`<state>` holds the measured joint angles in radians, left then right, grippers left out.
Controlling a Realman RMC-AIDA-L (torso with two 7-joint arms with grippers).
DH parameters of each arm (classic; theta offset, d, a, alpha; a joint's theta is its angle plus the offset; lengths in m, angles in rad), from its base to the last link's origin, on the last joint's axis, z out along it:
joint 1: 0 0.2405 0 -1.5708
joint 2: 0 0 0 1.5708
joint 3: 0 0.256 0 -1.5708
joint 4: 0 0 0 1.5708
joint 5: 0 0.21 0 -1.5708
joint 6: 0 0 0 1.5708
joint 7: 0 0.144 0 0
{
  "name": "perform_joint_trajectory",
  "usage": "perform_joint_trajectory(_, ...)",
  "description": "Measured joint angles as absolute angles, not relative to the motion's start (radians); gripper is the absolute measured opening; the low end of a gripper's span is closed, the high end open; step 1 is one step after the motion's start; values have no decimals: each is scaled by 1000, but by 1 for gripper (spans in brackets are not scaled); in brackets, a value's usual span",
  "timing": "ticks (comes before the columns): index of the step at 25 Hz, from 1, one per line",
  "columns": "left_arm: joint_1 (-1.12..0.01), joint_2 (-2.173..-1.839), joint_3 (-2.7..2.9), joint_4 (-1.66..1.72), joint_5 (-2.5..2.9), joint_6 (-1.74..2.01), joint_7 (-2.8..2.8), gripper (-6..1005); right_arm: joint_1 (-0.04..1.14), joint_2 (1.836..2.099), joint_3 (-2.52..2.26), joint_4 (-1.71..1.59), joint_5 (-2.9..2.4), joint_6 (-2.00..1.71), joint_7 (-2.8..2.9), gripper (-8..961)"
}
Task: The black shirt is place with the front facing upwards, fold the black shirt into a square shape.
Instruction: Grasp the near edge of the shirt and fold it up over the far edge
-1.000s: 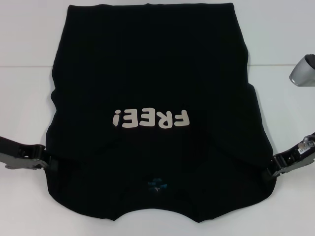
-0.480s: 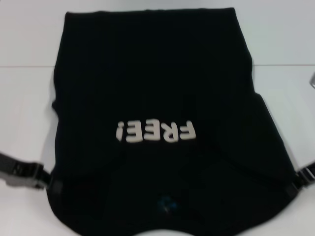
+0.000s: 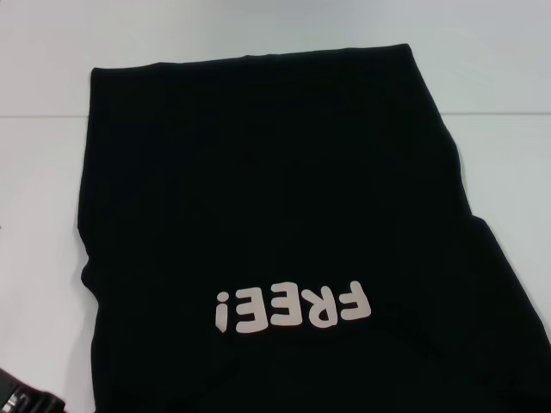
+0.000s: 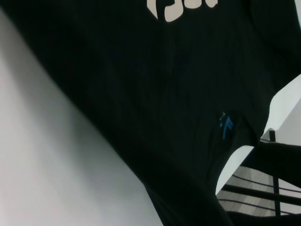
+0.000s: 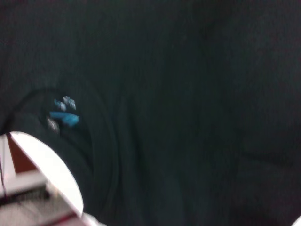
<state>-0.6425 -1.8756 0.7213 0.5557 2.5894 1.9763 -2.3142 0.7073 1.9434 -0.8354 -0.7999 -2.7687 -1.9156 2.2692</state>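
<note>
One black shirt [image 3: 275, 215] fills the white table [image 3: 39, 198], front up, its cream "FREE!" print [image 3: 293, 307] reading upside down from the head camera. One blue neck label [image 4: 226, 127] shows in the left wrist view. Compared with a second ago, the shirt looms larger and the lettering sits lower and further right. The left claw [image 3: 21, 400] is now just a dark sliver at the bottom corner; whether it grips, I cannot tell. The right claw has slipped out of the head view entirely.
</note>
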Motion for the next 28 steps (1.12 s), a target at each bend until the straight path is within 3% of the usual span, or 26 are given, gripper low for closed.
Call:
perform_joint_trajectory(5,-660,-1868,566,572,2583,1937,-2315,21,715,1934,-638,-792,-2747,-1854,2259,70)
perform_joint_trajectory(10,-688,-1842,239,587,2581,1818,-2342,22,717,1898,-413,-740,-2570,-1780,2286,61)
perform_joint_trajectory(14,-682,-1856,117,567,2537,1615,-2347,23,690,1887,-338,-653,-2386,-1635,2285,54)
perform_joint_trajectory(20,-642,-1900,101,487,2318,1383,-2261,23,665,1918,-334,-556,-2213,-1390,2188,55)
perform_joint_trajectory(25,-663,-1932,104,461,2263,1259,-2187,23,673,1960,-335,-542,-2118,-1278,2089,54)
perform_joint_trajectory(28,-684,-1944,105,460,2243,1195,-2159,24,688,1972,-337,-542,-2093,-1235,2044,55)
